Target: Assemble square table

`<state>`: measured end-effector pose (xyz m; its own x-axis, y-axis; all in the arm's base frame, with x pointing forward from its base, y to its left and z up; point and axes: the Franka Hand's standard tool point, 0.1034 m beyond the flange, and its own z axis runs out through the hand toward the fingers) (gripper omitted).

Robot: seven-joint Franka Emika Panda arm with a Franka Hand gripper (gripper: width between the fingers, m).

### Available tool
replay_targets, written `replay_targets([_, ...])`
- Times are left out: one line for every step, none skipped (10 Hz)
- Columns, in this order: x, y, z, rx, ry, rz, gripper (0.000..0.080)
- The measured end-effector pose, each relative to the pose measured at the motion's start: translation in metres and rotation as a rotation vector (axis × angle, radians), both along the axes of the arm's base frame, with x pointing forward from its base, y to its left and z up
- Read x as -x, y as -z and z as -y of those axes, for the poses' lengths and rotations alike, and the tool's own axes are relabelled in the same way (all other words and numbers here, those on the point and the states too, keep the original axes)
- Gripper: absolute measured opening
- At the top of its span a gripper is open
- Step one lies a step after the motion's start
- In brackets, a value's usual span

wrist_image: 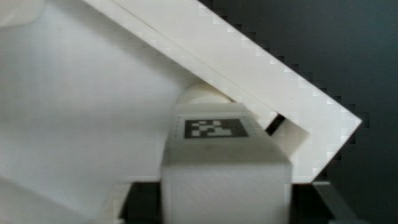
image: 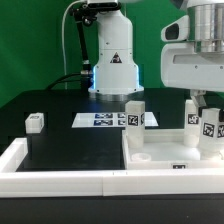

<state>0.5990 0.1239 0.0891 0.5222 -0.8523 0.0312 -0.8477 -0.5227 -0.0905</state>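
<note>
Your fingers [wrist_image: 143, 206] stand narrow, closed on the flanks of a tagged leg [image: 210, 128] over the square table top [image: 165, 160], which lies on the black surface [image: 70, 150] at the exterior view's right. In the wrist view the leg's far end sits close against the top's corner edge. Two more legs [image: 135, 115] [image: 192, 116] stand upright on the top, and a fourth [image: 36, 122] sits well apart at the exterior view's left. I'd judge the leg stiff, light and smooth – likely to slip or twist. Grip its flat sides mid-body. The broad top may slide under a push – press gently.
</note>
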Motion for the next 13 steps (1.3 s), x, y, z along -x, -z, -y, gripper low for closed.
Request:
replay_targets([-0.0001,0.0000,0.0001,-0.004,0.044,0.000,0.0292])
replay_targets([0.0000,0.0000,0.0001,-0.004,0.042,0.000,0.0292])
replay_targets([0.0003,0.0008,0.0003,0.001,0.016,-0.001,0.0357])
replay_targets([0.0014,0.0035,0.0004,0.010,-0.048,-0.004,0.0539])
replay_targets([0.0018,0.0041,0.0005,0.012,-0.063,-0.005,0.0614])
replay_targets([0.0018,0.0049,0.0004,0.021,-0.133,-0.004,0.0614])
replay_targets([0.0025,0.0065,-0.0004,0.044,-0.279,-0.004,0.0642])
replay_targets([0.0030,0.0067,-0.0025,0.058,-0.362,-0.005,0.0642])
replay_targets([0.0023,0.0061,-0.0036,0.063,-0.413,-0.004,0.0648])
replay_targets([0.0014,0.0058,-0.0025,0.084,-0.554,-0.003,0.0649])
replay_targets([0.0016,0.0060,-0.0016,0.091,-0.633,-0.005,0.0649])
replay_targets([0.0014,0.0060,-0.0005,0.102,-0.719,-0.006,0.0649])
replay_targets([0.0014,0.0059,-0.0006,0.111,-0.780,-0.007,0.0649])
